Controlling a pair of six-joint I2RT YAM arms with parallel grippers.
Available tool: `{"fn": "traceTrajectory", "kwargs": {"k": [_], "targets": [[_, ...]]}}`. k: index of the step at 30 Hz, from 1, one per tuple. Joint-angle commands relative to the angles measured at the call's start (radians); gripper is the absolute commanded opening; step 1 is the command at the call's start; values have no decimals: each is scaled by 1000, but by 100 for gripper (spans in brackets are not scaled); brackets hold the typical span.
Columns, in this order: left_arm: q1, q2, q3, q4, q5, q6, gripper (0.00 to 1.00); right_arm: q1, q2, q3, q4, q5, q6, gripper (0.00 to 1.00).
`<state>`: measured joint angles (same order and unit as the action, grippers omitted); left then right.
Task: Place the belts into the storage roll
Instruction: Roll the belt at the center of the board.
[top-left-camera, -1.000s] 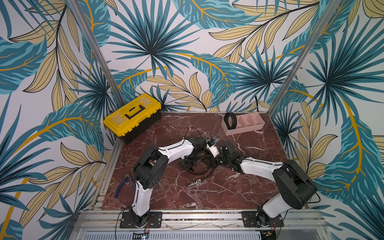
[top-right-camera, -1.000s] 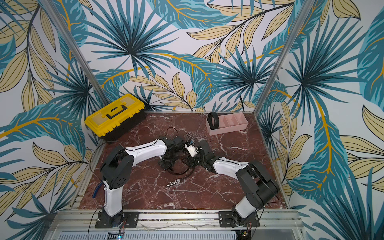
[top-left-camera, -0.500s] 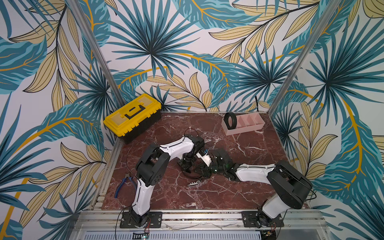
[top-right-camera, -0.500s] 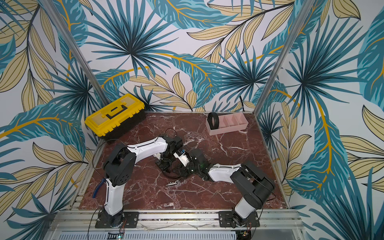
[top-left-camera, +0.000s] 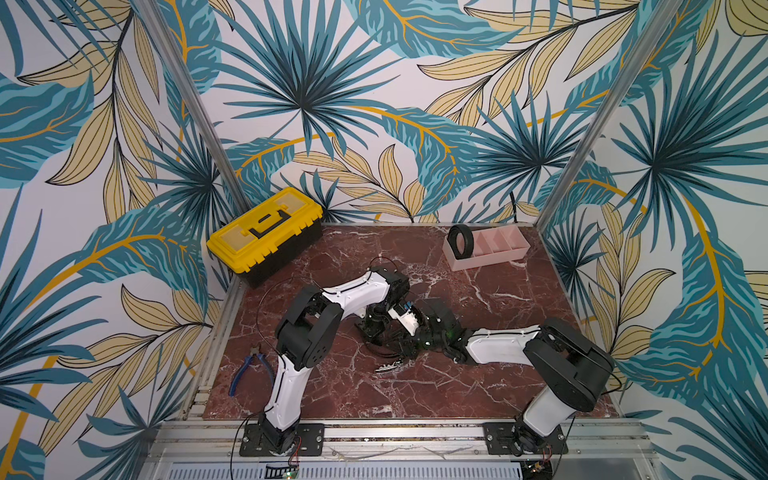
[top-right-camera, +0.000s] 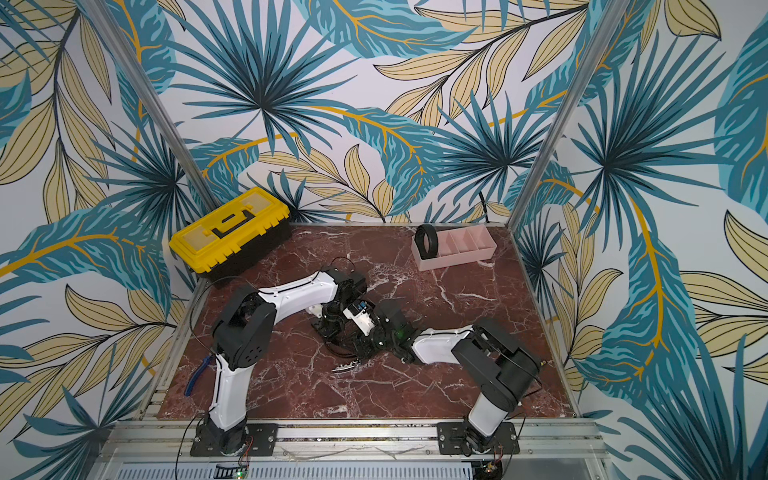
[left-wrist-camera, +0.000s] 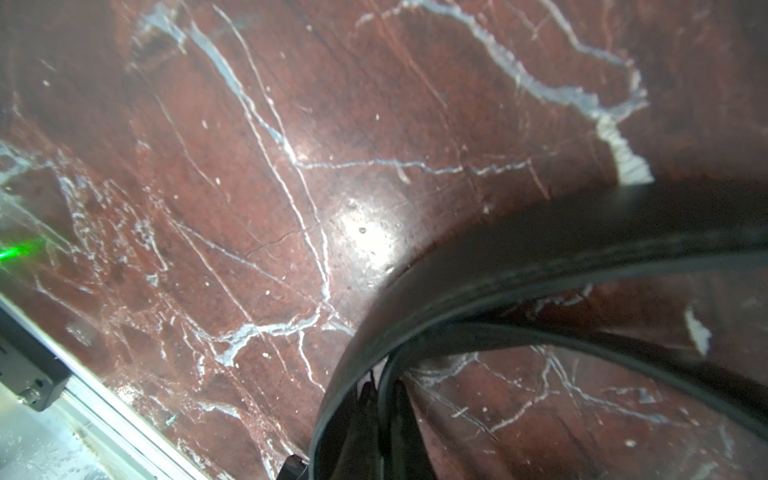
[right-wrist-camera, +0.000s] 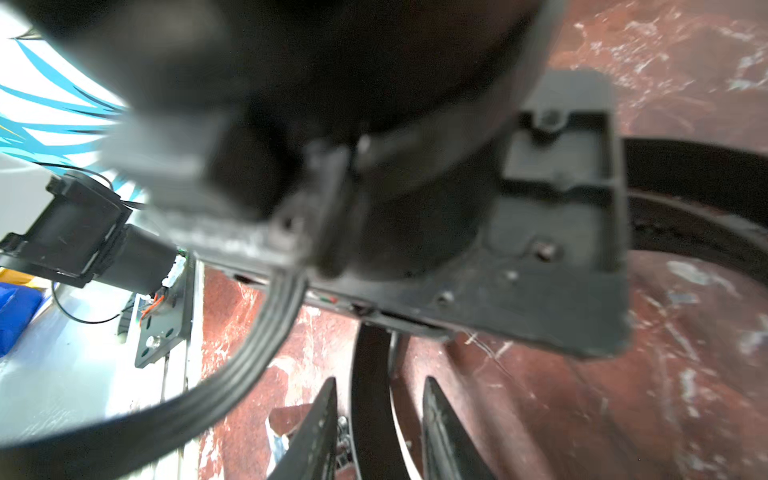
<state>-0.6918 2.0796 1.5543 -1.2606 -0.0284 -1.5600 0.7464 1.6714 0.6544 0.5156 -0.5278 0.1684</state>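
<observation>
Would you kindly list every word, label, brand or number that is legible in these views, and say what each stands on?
No text is legible in any view.
The yellow toolbox: no readable brand or label.
The storage roll, coiled belt and loose belt: no markings show.
The left arm and right arm: no lettering can be made out.
</observation>
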Motion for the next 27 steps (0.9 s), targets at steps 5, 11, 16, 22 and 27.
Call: {"fn": "traceTrajectory", "kwargs": {"k": [5,11,16,22,27], "targets": [[-10,-19,0,60,14,12,0,24,25,-8,36,54,5,34],[-16,-30,-4,61,40,12,0,33,47,-24,83,111,19,32],[-23,-40,3,63,50,6,0,41,47,-68,165,192,65,33],[-26,-62,-20,81,37,8,2,41,65,-136,350,209,192,36],[-24,-72,-42,111,51,11,3,41,85,-139,400,221,222,35]]}}
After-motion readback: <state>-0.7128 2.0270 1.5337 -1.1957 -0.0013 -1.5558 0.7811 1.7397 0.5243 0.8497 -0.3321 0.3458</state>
